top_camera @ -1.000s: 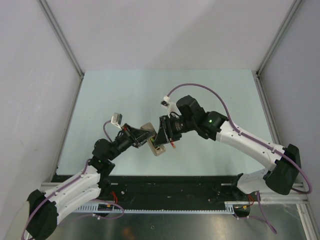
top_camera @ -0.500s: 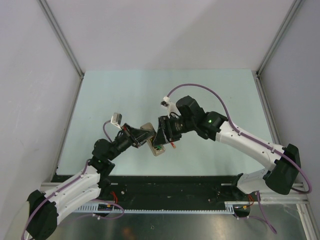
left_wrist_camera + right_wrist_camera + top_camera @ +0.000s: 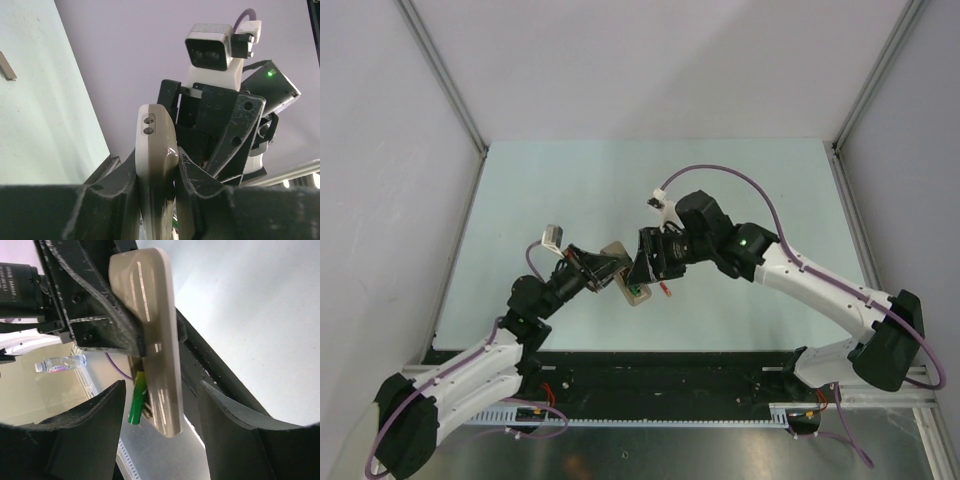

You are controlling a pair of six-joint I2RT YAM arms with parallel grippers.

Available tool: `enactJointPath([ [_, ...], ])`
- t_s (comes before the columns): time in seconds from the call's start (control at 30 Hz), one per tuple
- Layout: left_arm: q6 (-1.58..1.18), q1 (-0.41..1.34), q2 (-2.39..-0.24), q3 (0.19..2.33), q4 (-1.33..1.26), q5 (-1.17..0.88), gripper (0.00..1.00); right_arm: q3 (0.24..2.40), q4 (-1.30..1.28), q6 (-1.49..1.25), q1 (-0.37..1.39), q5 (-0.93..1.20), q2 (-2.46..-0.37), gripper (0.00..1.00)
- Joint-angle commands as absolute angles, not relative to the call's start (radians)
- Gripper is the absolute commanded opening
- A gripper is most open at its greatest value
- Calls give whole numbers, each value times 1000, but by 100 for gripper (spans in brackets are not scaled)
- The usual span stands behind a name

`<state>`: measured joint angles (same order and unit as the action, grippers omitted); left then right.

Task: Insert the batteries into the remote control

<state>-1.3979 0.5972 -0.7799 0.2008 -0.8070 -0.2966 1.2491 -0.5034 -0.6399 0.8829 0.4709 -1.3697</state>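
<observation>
Walls (image 3: 650,60) of plain grey panel and slanting aluminium frame posts (image 3: 445,75) boxed in a pale green table (image 3: 620,180), its matte surface evenly lit. Over the near middle of that surface, the left gripper (image 3: 608,272) was clamped on the remote control (image 3: 617,254), holding the pale handset on edge and clear of the tabletop. The right gripper (image 3: 161,387) faced it from the other side with its jaws apart, one finger on either side of the remote's free end and neither visibly touching it. A green battery (image 3: 137,397) sat at the handset's lower end, partly poking out. A small flat grey cover piece (image 3: 6,66) lay alone on the table, off to one side in the left wrist view. A black base rail (image 3: 660,375) ran along the table's near edge.
</observation>
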Motion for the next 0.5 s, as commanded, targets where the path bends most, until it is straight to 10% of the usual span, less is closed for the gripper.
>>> enactJointPath([
  [0.0, -1411, 598, -808, 239, -847, -255, 0, 1253, -457, -664, 853, 462, -1318, 64],
  [0.47, -1367, 597, -857, 255, -801, -213, 0, 1517, -828, -479, 928, 174, -1367, 52],
])
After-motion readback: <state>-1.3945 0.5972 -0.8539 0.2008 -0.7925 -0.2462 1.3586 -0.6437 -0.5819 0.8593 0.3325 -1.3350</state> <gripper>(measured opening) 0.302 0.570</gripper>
